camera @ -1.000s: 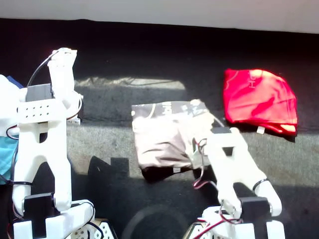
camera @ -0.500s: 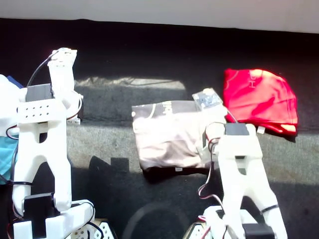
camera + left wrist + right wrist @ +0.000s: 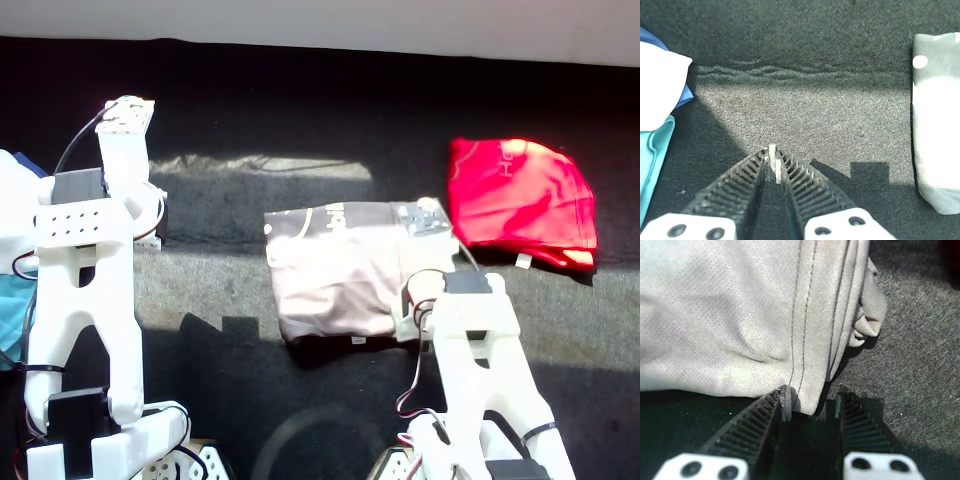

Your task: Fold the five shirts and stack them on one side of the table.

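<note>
A folded grey shirt [image 3: 335, 270] lies mid-table, and a folded red shirt [image 3: 520, 200] sits to its right. My right gripper [image 3: 424, 218] is at the grey shirt's right edge. In the right wrist view this gripper [image 3: 813, 401] is open, low over the carpet, with the folded edge of the grey shirt [image 3: 740, 315] just between its fingertips. My left gripper [image 3: 127, 110] is held at the far left, shut and empty [image 3: 774, 165], above bare carpet. The grey shirt [image 3: 937, 130] lies well off to its side.
A pile of white [image 3: 660, 90], blue [image 3: 684, 95] and teal [image 3: 652, 160] shirts sits at the table's left edge [image 3: 12, 200], beside the left arm. Dark carpet covers the table [image 3: 250, 110], with a sunlit band across its middle.
My right arm has swung to the right and its gripper has shifted along the grey shirt's right edge, which now lies flatter. The left arm has stayed still.
</note>
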`<act>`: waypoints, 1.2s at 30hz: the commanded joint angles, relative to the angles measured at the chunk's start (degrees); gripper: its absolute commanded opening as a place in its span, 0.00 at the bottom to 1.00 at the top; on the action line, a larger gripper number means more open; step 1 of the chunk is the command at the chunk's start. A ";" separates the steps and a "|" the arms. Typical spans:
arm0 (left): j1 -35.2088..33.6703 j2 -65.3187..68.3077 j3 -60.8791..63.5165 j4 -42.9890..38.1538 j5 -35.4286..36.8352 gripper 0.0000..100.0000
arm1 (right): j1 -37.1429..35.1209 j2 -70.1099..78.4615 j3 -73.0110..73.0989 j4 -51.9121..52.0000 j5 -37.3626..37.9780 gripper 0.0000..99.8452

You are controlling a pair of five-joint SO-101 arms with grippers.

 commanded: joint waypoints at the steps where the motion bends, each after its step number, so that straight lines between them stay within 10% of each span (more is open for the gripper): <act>1: -0.66 -1.54 -0.66 -0.62 0.26 0.01 | -0.48 -1.45 -0.13 -1.10 -0.62 0.15; 13: -0.66 -1.54 -0.66 -0.44 0.26 0.01 | 0.57 15.69 -3.65 -4.44 -0.70 0.14; 18: -0.66 -1.54 -0.66 -0.53 0.26 0.01 | 3.03 12.88 -5.49 -4.53 -0.53 0.01; 36: -0.57 -1.54 -0.75 -1.41 0.26 0.01 | 4.88 0.31 -5.49 -1.19 9.67 0.01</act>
